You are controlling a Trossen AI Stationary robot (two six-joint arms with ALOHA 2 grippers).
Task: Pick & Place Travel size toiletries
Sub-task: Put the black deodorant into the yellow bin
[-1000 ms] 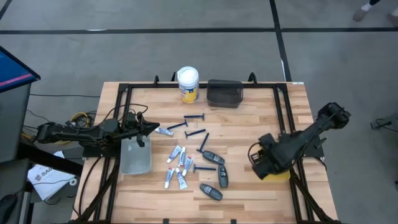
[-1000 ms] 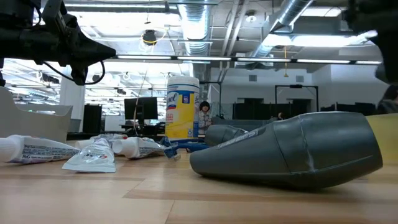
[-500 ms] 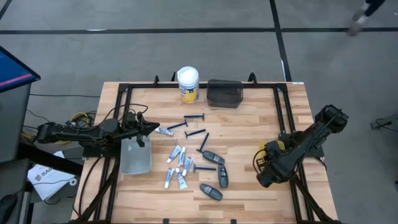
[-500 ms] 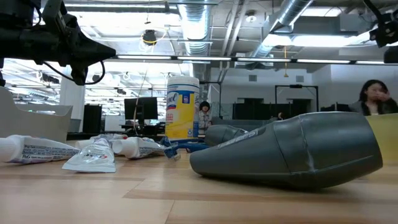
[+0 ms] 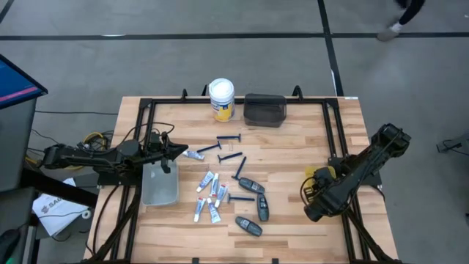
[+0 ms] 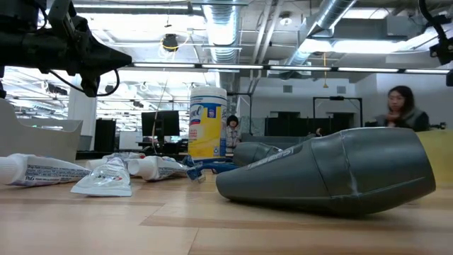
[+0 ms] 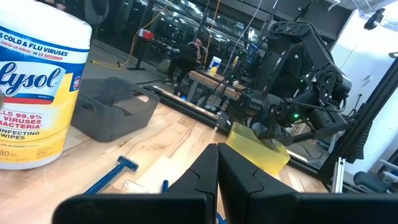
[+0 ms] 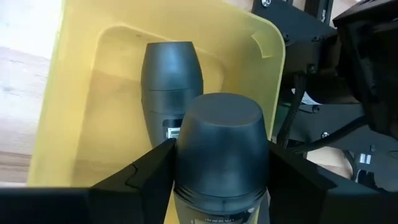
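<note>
- You had the right gripper (image 8: 217,186) over the yellow tray (image 8: 74,106) at the table's (image 5: 308,139) right edge, its fingers holding a dark grey pod (image 8: 217,149) above one pod (image 8: 169,81) already lying inside, presumably ready to drop.
- Your left gripper (image 5: 176,150) waited at the left with fingers shut, beside the clear tray (image 5: 160,187).
- Mid-table you had three pods (image 5: 253,199), about six tubes (image 5: 211,192) and roughly four razors (image 5: 229,139).
</note>
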